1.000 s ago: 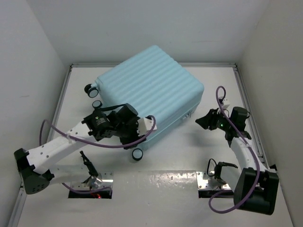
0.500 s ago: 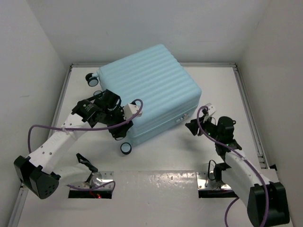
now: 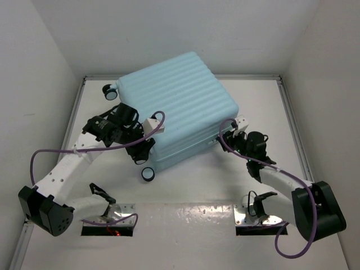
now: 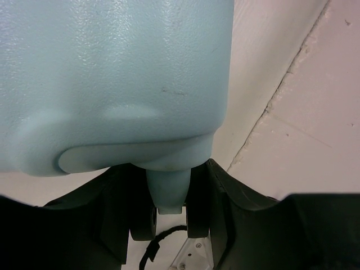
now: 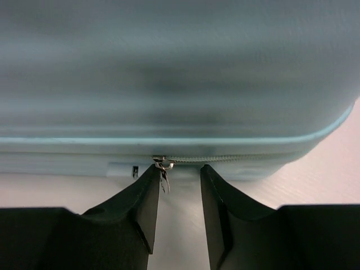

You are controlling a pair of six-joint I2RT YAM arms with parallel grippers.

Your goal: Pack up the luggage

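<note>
The luggage (image 3: 174, 107), a pale aqua ribbed hard-shell suitcase, lies closed on the table; black spinner wheels (image 3: 148, 174) show at its left end. My left gripper (image 3: 140, 147) is at its near-left corner. In the left wrist view, the fingers (image 4: 199, 208) are shut on a pale blue wheel stem (image 4: 169, 191) under the shell (image 4: 112, 73). My right gripper (image 3: 226, 136) is at the suitcase's right side, open. In the right wrist view (image 5: 180, 174), its fingers flank the zipper line, and the metal zipper pull (image 5: 163, 169) hangs by the left finger.
White walls enclose the table on three sides, with a raised rim (image 3: 292, 124) along the right edge. Two more wheels (image 3: 109, 90) stick out at the far left. Metal base plates (image 3: 247, 216) sit at the near edge.
The luggage has swung and shifted away from me. My left gripper moved up-left with its corner. My right gripper moved left and came up against the suitcase's side.
</note>
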